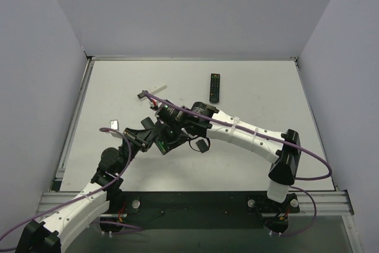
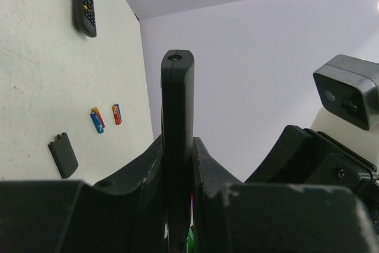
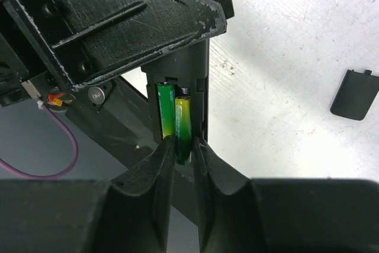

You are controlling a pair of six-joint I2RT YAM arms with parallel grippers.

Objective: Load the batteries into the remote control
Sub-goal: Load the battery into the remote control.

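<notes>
My left gripper is shut on the slim black remote control and holds it above the table, near the middle. The open battery bay faces my right wrist. A green battery lies seated in it. Beside it lies a green-yellow battery, set a little lower. My right gripper pinches its lower end between both fingertips. The back cover lies on the table. A few spare batteries, blue and orange-red, lie loose there too.
A longer black remote with coloured buttons lies at the back of the white table. A thin white stick with a dark end lies left of it. Grey walls close three sides. Purple cables trail from both arms.
</notes>
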